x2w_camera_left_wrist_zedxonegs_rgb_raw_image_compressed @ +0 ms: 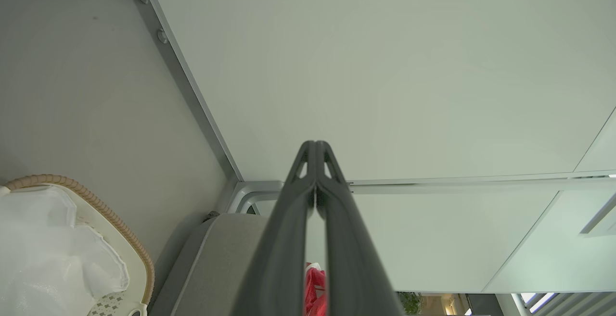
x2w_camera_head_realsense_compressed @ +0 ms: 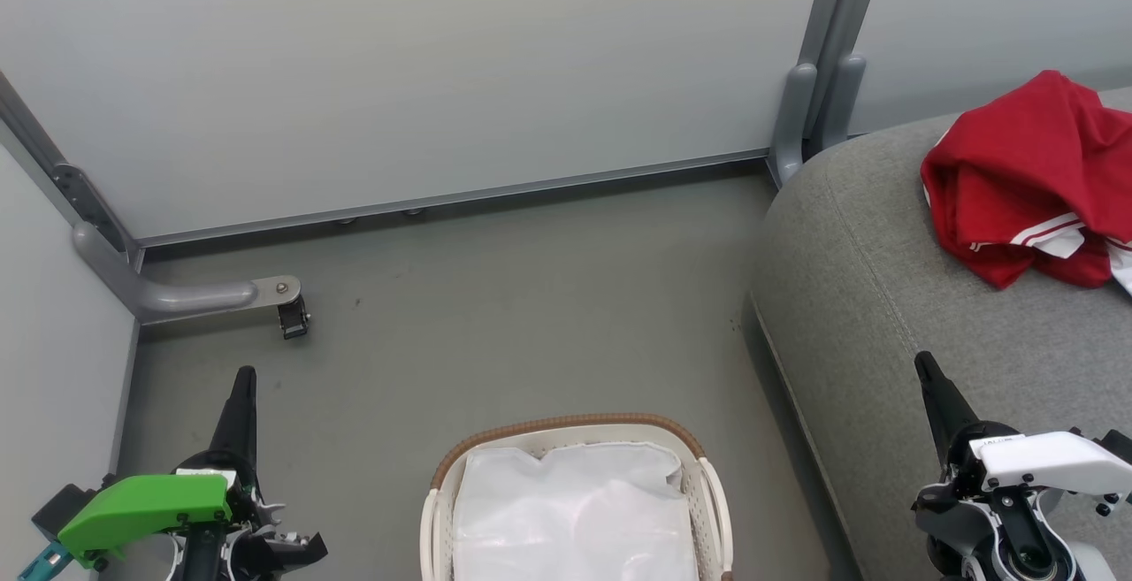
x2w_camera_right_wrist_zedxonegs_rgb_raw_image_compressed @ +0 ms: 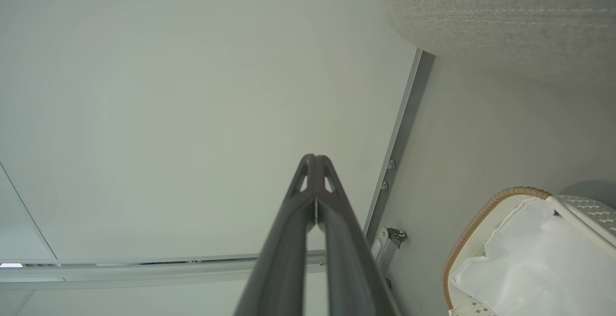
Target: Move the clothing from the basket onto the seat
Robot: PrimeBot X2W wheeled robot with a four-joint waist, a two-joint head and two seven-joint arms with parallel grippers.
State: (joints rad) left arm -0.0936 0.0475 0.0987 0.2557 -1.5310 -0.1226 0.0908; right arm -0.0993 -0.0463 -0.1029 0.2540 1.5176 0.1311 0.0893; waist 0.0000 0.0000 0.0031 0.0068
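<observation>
The red clothing with white stripes lies bunched on the grey seat at the right; a sliver of it peeks between my left fingers in the left wrist view. The white basket with a brown woven rim stands on the floor at the bottom centre, a plain white sheet covering its inside. My left gripper hangs shut at the lower left, holding nothing. My right gripper is shut and empty above the seat's front edge. Both point toward the wall.
A pale partition wall closes the back, with a grey metal foot and caster on the floor at left. A post stands by the seat's corner. Grey floor lies between wall, basket and seat.
</observation>
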